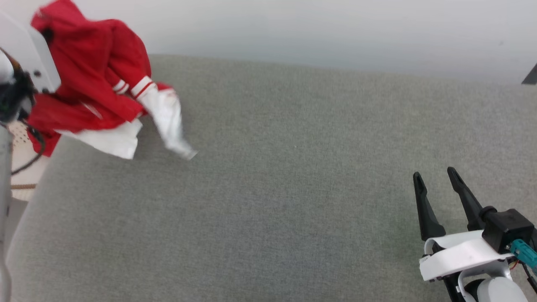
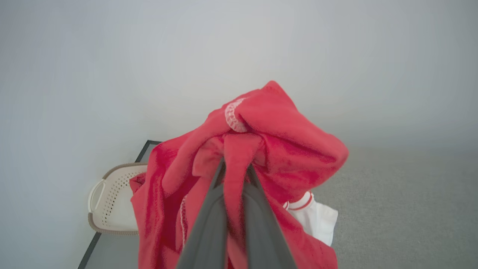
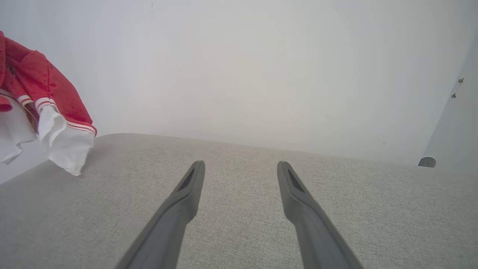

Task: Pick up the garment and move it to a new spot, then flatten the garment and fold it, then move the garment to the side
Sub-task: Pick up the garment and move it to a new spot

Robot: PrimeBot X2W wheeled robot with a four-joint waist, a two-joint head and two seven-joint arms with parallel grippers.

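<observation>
The garment, a red jersey with white sleeves and red-and-white striped trim, hangs bunched in the air over the far left corner of the grey surface. In the left wrist view my left gripper is shut on a fold of the garment, red cloth pinched between its two dark fingers. A white sleeve dangles down toward the surface. The garment also shows at the left edge of the right wrist view. My right gripper stands open and empty at the lower right, above the surface.
A cream perforated basket stands beyond the surface's left edge, below the hanging cloth. A pale wall runs along the far edge. My left arm's pale casing shows at the upper left.
</observation>
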